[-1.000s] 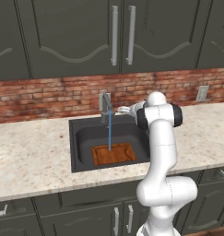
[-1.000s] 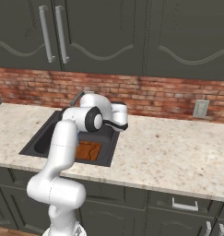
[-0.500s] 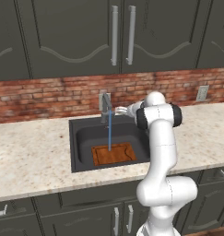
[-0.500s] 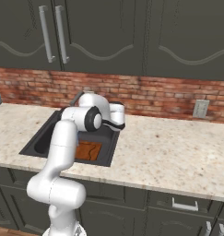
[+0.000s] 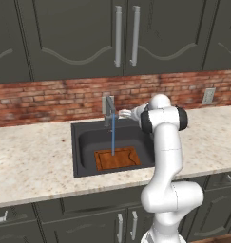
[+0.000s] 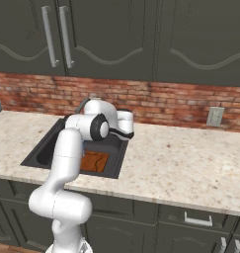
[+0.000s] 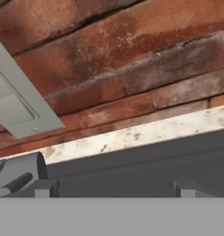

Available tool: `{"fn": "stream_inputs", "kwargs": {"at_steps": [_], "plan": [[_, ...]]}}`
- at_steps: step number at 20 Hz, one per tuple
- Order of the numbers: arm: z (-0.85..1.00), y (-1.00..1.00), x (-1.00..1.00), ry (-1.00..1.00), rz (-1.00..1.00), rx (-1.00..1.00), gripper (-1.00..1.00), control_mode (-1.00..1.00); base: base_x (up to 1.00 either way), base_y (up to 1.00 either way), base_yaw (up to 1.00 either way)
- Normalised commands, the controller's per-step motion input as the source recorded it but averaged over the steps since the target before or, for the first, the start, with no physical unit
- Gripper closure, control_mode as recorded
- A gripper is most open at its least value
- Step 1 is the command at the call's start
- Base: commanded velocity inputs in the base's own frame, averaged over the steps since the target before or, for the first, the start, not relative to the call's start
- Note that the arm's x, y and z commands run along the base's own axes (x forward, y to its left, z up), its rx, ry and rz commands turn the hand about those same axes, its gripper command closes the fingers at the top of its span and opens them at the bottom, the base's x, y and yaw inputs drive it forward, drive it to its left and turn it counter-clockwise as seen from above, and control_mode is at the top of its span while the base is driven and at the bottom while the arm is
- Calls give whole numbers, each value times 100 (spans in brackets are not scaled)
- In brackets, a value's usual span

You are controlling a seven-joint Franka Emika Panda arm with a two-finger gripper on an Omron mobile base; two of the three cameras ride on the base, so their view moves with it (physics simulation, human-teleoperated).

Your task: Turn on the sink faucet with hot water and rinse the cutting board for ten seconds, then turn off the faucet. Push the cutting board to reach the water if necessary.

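Where water [image 5: 112, 135] runs, board [image 5: 118, 158] shows.

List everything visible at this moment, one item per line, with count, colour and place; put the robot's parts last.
sink: one, dark grey, set into the counter below the brick wall.
faucet: one, grey metal, at the sink's back edge.
water: one thin light-blue stream, falling from the faucet onto the cutting board.
cutting board: one, reddish-brown, flat on the sink floor near the front.
counter: one, speckled beige, both sides of the sink.
brick wall: one, red-brown, behind the counter.
upper cabinets: dark grey, long silver handles, above the wall.
outlet: one, pale, on the wall at right.
arm: one, white, rising in front of the sink.
pincer: one, open, beside the faucet, holding nothing.
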Motion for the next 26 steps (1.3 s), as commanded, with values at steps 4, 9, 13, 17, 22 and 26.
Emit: {"fn": "stream_inputs", "kwargs": {"at_steps": [4,9,13,17,22,26], "plan": [[8,0,0,0,0,0,-100,-100,0,0,0],[2,11,0,0,0,0,-100,-100,0,0,0],[0,19,0,0,0,0,-100,-100,0,0,0],[0,28,0,0,0,0,-100,-100,0,0,0],[0,34,0,0,0,0,-100,-100,0,0,0],[0,41,1,0,0,0,-100,-100,0,0,0]]}}
